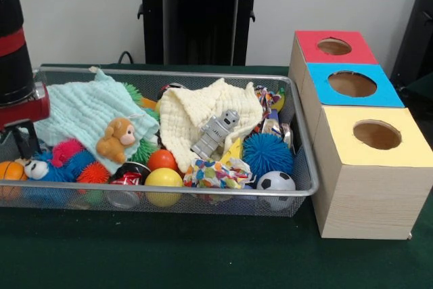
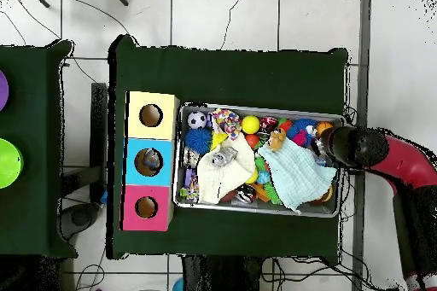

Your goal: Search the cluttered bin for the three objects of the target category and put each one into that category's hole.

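The bin is a wide wire-mesh basket full of toys; it also shows in the overhead view. In it lie a pale green cloth, a cream cloth, a grey robot figure, a monkey plush, a blue spiky ball, a soccer ball, a yellow ball and an orange ball. My gripper hangs at the bin's left end in the front view, by the green cloth. The overhead view shows it over the bin's right end.
Three wooden boxes with round holes stand beside the bin: red top, blue top, yellow top. The black pedestal stands behind the bin. A second green table stands at the overhead view's left.
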`<control>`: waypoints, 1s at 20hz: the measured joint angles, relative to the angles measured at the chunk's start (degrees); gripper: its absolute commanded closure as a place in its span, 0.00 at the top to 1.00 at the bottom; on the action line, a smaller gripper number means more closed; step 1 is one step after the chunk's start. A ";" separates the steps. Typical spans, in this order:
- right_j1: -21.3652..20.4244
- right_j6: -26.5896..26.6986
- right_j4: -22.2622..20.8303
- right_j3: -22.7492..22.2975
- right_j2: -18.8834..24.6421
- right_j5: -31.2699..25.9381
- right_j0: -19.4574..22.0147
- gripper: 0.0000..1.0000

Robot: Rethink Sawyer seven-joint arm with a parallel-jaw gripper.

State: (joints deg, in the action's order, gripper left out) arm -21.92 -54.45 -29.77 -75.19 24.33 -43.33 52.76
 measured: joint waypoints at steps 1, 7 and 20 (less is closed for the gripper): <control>0.19 0.00 0.00 -0.01 -0.02 0.00 -0.02 0.00; 1.97 0.00 -1.20 0.92 -1.14 -1.61 -1.32 1.00; 2.49 0.00 -3.58 4.95 -2.68 -7.34 -4.38 1.00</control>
State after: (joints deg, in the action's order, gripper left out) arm -19.43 -54.45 -33.35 -70.24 21.65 -50.67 48.38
